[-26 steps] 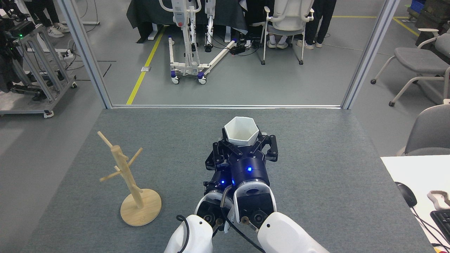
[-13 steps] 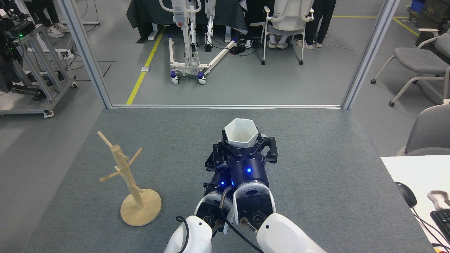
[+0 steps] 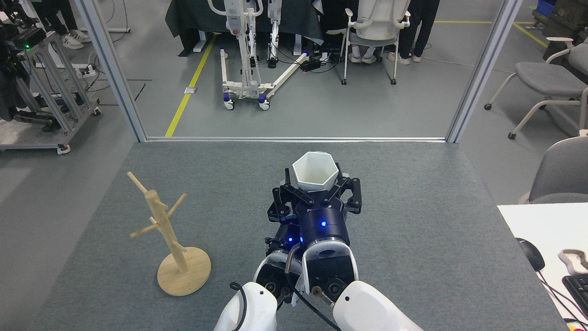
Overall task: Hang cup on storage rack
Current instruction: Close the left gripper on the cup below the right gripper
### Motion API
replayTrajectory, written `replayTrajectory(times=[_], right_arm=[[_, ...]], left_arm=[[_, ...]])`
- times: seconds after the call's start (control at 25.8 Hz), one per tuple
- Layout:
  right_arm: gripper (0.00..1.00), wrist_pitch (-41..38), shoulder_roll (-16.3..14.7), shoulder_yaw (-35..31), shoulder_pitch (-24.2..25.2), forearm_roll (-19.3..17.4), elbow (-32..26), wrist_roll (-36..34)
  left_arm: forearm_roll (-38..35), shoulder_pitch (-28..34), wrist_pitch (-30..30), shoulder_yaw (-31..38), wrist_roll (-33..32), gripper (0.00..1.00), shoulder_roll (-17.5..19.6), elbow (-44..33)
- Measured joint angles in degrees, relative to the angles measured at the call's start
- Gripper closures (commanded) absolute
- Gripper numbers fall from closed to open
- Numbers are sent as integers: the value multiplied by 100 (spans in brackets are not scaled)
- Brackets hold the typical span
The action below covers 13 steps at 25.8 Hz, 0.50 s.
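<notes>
**Cup held upright mid-table, rack waiting at the near-left**

White faceted cup (image 3: pixel 315 172) upright, hexagonal rim open toward the camera, held in the air above the middle of the grey felt-covered table (image 3: pixel 413 239), somewhat nearer the far edge than the near one. Gripped low on its body, black fingers (image 3: pixel 350 195) closed in against the cup's sides from left and right. Blue light glowing on the dark wrist housing just behind.

Left gripper (image 3: pixel 281 209) tucked close beside and slightly under the right one, to its left; mostly hidden by the right wrist, so open or closed cannot be told. Both white forearms entering from the near edge, side by side.

Storage rack (image 3: pixel 172 239) standing apart from the cup, toward the near-left corner of the table. Round wooden base flat on the surface, post leaning slightly left in this view, pegs angled upward, all bare.

Beyond the far edge: metal frame posts, grey floor with a yellow line (image 3: pixel 188 87), a wheeled white stand (image 3: pixel 243 87). Office chairs (image 3: pixel 542 82) off the right side.
</notes>
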Motion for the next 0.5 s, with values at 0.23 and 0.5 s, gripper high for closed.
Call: replayTrajectory(times=[0.23, 0.5], right_arm=[[0, 0, 10, 6, 13, 0, 0, -4], [0, 0, 23, 9, 21, 6, -6, -8]], left_arm=[[-3, -1, -2, 4, 1, 100, 4, 0], [-9, -2, -6, 9, 1, 100, 3, 1]])
